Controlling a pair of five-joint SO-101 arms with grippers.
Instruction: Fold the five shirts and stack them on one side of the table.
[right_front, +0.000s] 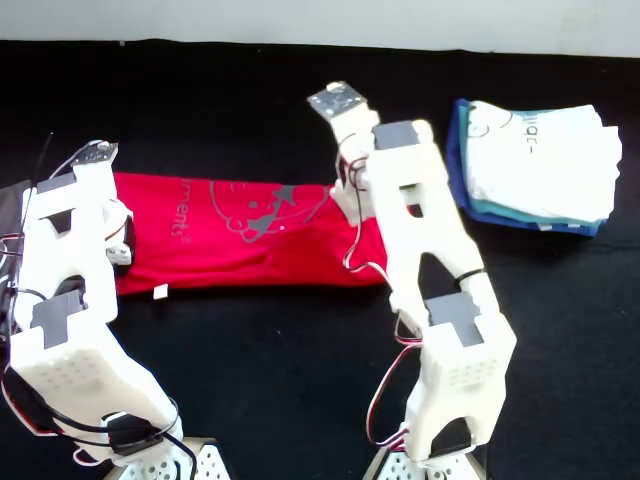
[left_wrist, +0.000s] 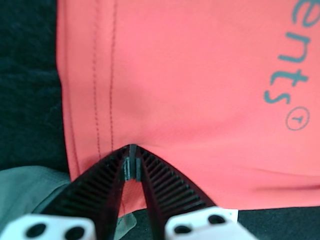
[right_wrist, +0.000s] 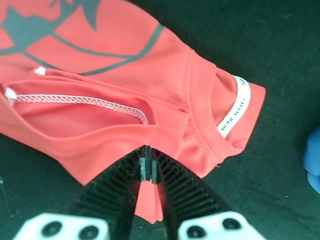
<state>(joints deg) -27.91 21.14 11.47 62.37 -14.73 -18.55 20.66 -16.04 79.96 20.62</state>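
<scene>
A red shirt (right_front: 250, 235) with a grey print lies as a long strip across the black table (right_front: 250, 360). At the strip's left end, my left gripper (right_front: 118, 250) (left_wrist: 131, 161) is shut, its tips pinching the hemmed edge of the red shirt (left_wrist: 190, 85). My right gripper (right_front: 346, 188) (right_wrist: 145, 167) is shut on the collar end of the red shirt (right_wrist: 125, 125), beside the neck label (right_wrist: 235, 111). A stack of folded shirts (right_front: 535, 165), white on top over teal and blue, sits at the back right.
A grey cloth (left_wrist: 25, 192) lies by the left gripper, at the table's left edge (right_front: 8, 205). A small white tag (right_front: 160, 291) sticks out from the red shirt's near edge. Bare black table spreads in front of the shirt, between the two arm bases.
</scene>
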